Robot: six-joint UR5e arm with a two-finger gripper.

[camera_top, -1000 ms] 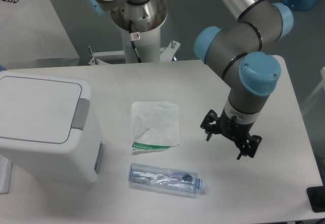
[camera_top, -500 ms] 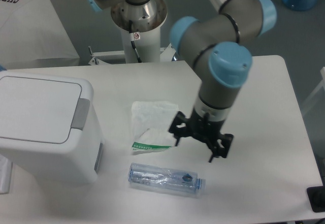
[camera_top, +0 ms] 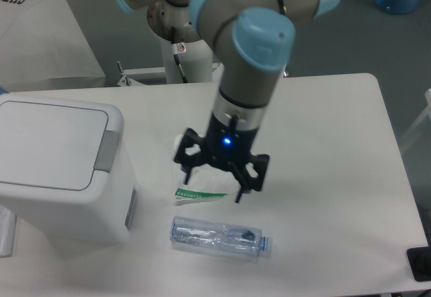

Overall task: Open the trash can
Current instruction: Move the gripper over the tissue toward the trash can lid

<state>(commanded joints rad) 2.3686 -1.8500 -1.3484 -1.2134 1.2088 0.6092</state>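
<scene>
The trash can is a large white boxy bin at the left of the table. Its flat white lid lies shut, with the grey push bar on its right edge. My gripper hangs over the middle of the table, to the right of the bin and apart from it. Its fingers are spread open and hold nothing. It is above a white paper wrapper.
A clear plastic bottle lies on its side near the front edge, just below the gripper. The arm's base stands at the back of the table. A black object sits at the front right corner.
The arm has swung left across the table, from the right side to over the paper wrapper, closer to the trash can. The gripper has stayed open. The bin and bottle have not moved.
</scene>
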